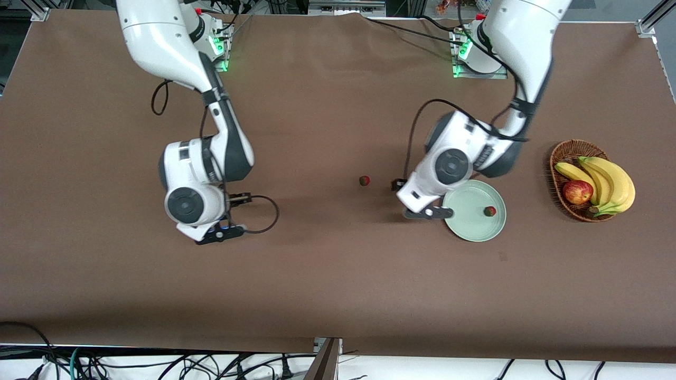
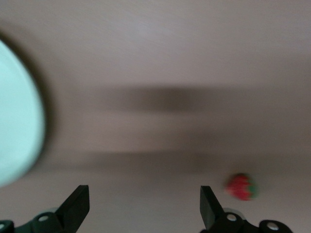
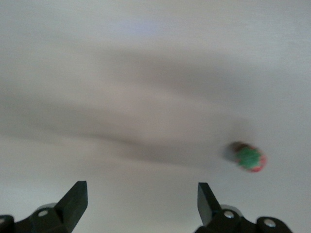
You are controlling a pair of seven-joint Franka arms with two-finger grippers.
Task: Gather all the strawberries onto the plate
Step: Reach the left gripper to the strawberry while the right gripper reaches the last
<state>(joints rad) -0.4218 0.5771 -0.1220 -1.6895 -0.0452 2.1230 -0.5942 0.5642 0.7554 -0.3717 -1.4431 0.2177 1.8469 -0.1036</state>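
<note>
Strawberries: tiny, red, green leafy tops. One (image 1: pixel 490 211) on pale mint plate (image 1: pixel 470 227), near 3 o'clock rim. Second (image 1: pixel 364 180) on bare brown table (image 1: pixel 338 285), toward right arm's end from plate. Third: only in right wrist view (image 3: pixel 248 157), blurred; not found in front view. Left gripper (image 2: pixel 141 211) over table just beside plate's 9 o'clock edge, jaws spread wide, empty. Right gripper (image 3: pixel 138 206) over table toward right arm's end, jaws spread wide, empty.
</note>
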